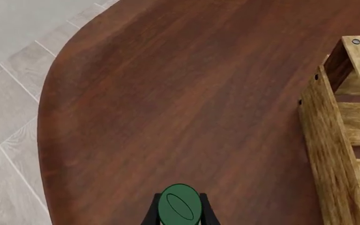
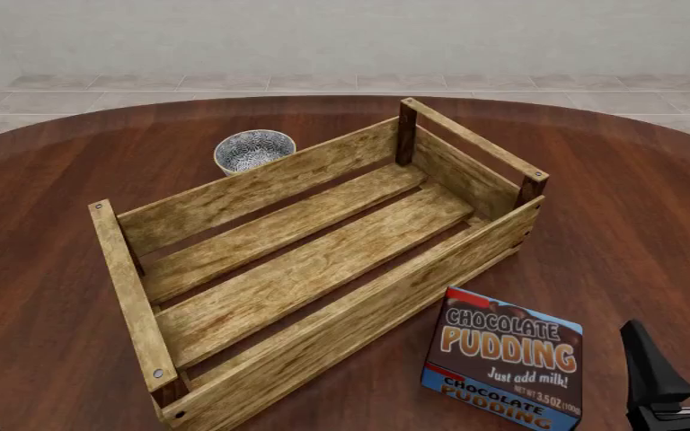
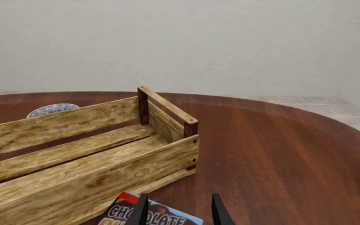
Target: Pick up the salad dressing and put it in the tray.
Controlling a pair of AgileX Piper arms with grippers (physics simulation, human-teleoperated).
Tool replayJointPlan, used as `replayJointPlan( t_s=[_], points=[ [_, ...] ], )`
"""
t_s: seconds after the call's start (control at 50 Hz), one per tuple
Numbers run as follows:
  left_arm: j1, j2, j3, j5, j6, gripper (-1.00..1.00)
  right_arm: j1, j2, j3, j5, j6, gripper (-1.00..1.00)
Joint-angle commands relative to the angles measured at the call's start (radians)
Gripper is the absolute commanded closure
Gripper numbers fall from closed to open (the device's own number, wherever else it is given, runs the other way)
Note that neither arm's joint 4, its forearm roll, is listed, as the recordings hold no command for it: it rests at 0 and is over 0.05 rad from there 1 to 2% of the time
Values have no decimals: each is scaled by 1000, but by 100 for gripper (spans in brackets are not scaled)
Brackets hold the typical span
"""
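My left gripper (image 1: pixel 180 216) has its two dark fingers closed against the dark green cap of the salad dressing (image 1: pixel 180 206); only the cap shows, at the edge of the left wrist view, so I judge the bottle gripped and raised over the brown table (image 1: pixel 167 93), with the pick-up done and the carry in hand. The tray (image 2: pixel 309 269), a light-wood crate, stands beside me, its near corner post just entering my wrist view. Next I must swing across its plank wall, lower over the slats and let go. My right gripper (image 3: pixel 178 211) hovers parted and empty above the chocolate pudding box (image 2: pixel 507 364). A small patterned bowl (image 2: pixel 254 149) sits behind the crate.
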Motion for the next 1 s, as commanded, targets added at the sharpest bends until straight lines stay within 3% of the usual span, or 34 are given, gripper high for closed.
replayJointPlan(
  t_s=[0.02,0.44,1.0],
  points=[
    [-15,-26,-38,34,13,100,-2,0,1,-1,1,-100],
    [-146,-126,-211,203,37,100,-9,-2,-1,0,11,-100],
    [-338,0,-464,221,63,100,-13,-3,-2,1,16,-100]
  ],
)
